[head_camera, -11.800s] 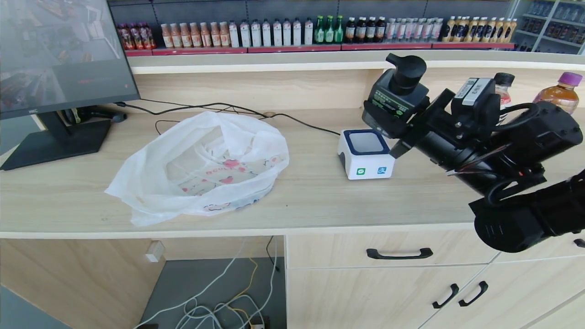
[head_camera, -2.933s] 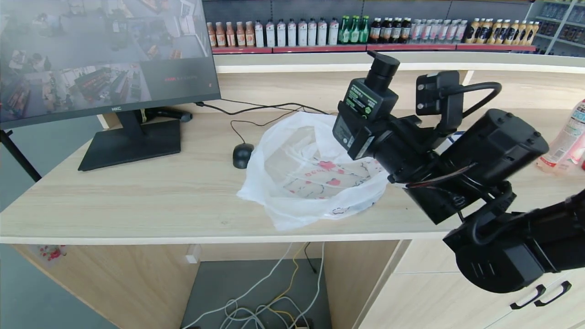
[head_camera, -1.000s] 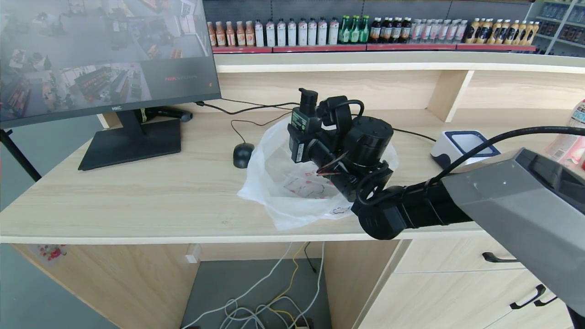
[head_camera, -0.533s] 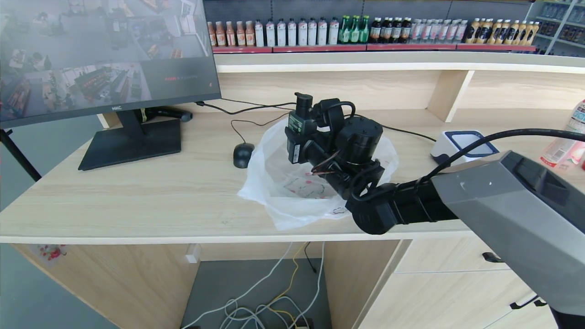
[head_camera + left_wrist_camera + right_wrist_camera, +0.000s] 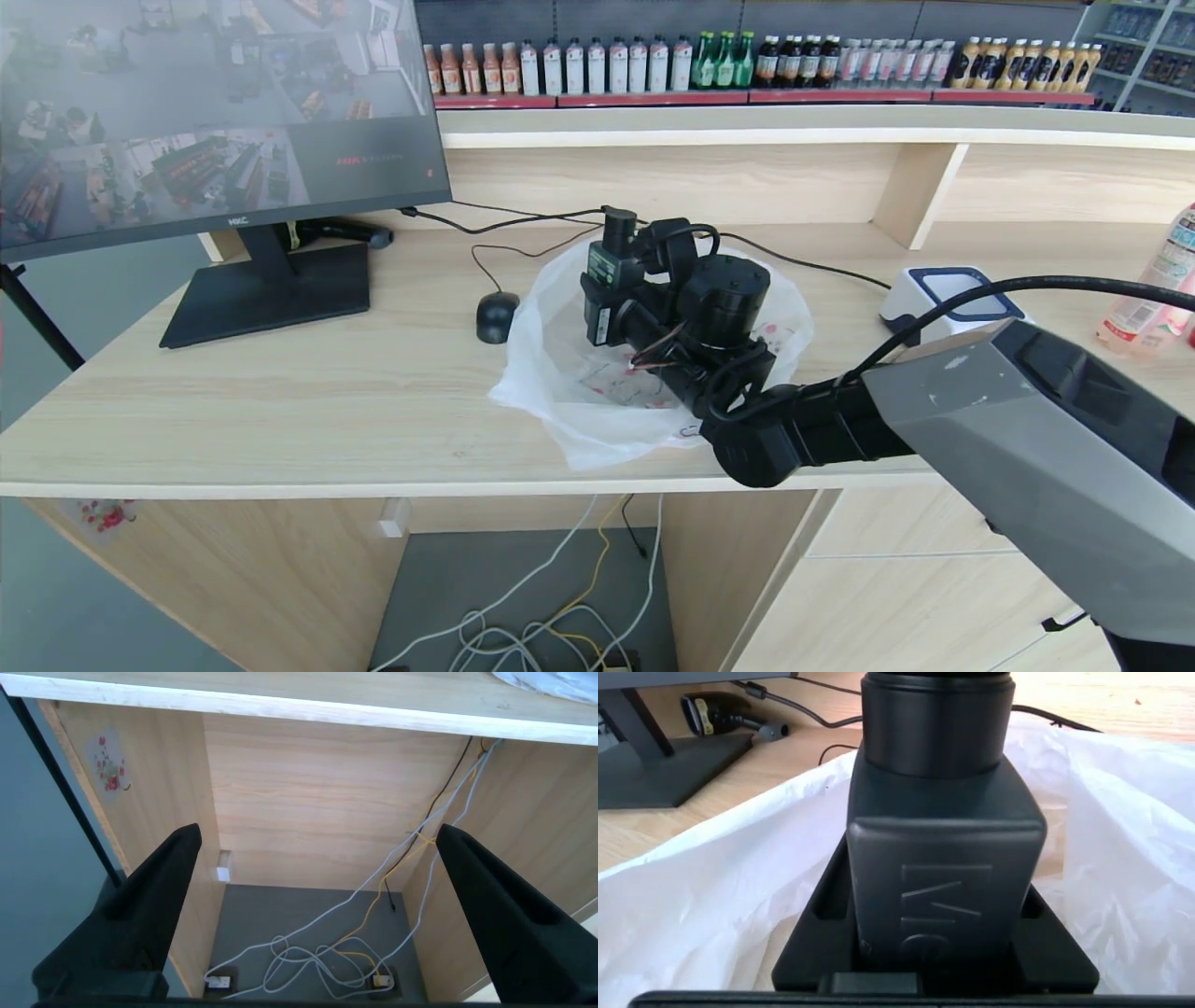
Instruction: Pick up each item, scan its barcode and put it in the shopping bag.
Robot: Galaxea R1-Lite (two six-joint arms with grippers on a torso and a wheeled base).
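A dark square bottle [image 5: 605, 273] with a black round cap sits upright in my right gripper [image 5: 616, 301], which is shut on its body. Bottle and gripper hang just over the mouth of the white plastic shopping bag [image 5: 560, 411] that lies open on the wooden counter [image 5: 280, 401]. In the right wrist view the bottle [image 5: 943, 859] stands between my black fingers [image 5: 817, 919], with the bag [image 5: 710, 915] spread behind it. The white barcode scanner [image 5: 943, 297] stands to the right of the bag. My left gripper [image 5: 327, 905] is open in front of the counter's edge, holding nothing.
A monitor [image 5: 215, 93] on a black stand occupies the counter's left, with a black mouse [image 5: 496, 315] beside the bag and cables behind. A pink-labelled bottle [image 5: 1153, 299] stands at the far right. Under the counter, loose cables [image 5: 327, 961] lie on the floor.
Over the last second my right arm has sunk a little and drawn left with the bottle, closer to the bag's opening. Further back the bottle was beside the scanner.
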